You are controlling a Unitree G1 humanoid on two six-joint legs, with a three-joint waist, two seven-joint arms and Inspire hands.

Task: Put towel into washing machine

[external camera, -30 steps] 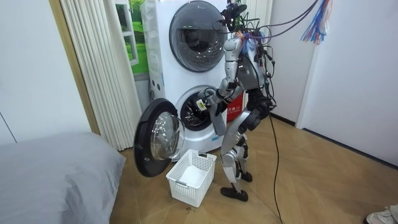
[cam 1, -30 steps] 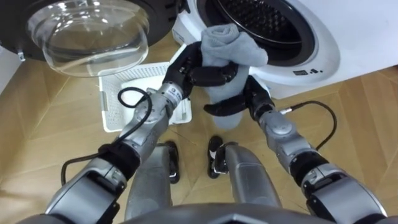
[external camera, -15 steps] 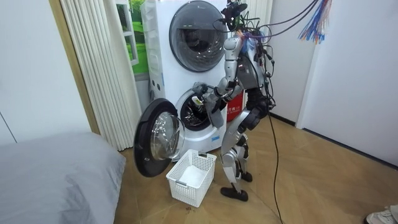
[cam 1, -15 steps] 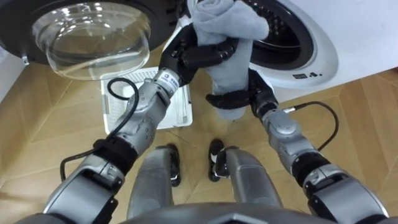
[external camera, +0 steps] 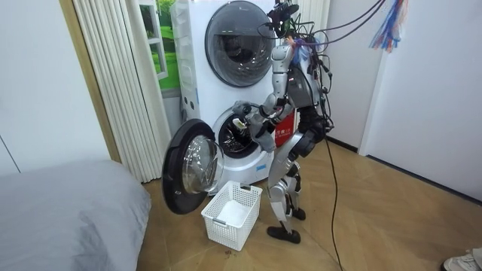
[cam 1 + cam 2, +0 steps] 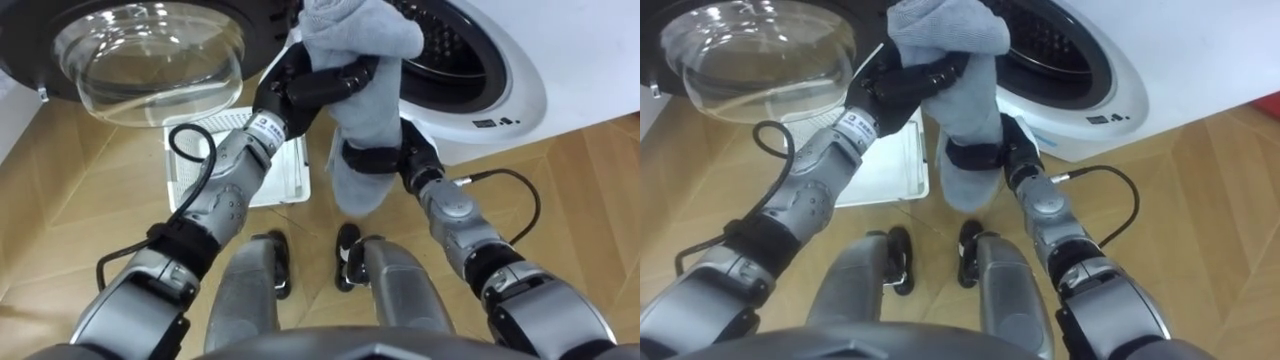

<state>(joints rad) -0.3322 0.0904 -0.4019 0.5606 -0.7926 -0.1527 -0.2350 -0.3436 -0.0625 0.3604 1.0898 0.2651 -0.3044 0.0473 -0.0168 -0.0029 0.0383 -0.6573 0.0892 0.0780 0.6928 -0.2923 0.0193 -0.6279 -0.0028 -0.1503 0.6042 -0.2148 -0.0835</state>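
A grey towel [image 6: 362, 70] hangs bunched in front of the washing machine's open drum [image 6: 455, 45]. My left hand [image 6: 318, 85] grips its upper part, fingers curled over the cloth. Lower down, my right hand [image 6: 375, 158] has its fingers wrapped round the hanging part. The towel's tail [image 6: 352, 192] dangles below that hand. The right eye view has the same grip, left hand [image 6: 912, 85] above and right hand [image 6: 978, 155] below. In the room view I stand facing the lower machine with the towel [image 5: 254, 125] held at the drum's mouth.
The round glass door [image 6: 145, 55] swings open on my left. A white laundry basket [image 6: 215, 170] sits on the wood floor beneath it, left of my feet. A second machine [image 5: 237, 41] is stacked above. A grey bed [image 5: 68, 218] lies at the room view's left.
My left hand has lifted the towel up toward the drum opening. The right hand's fingers, flat against the cloth before, have curled round its hanging part.
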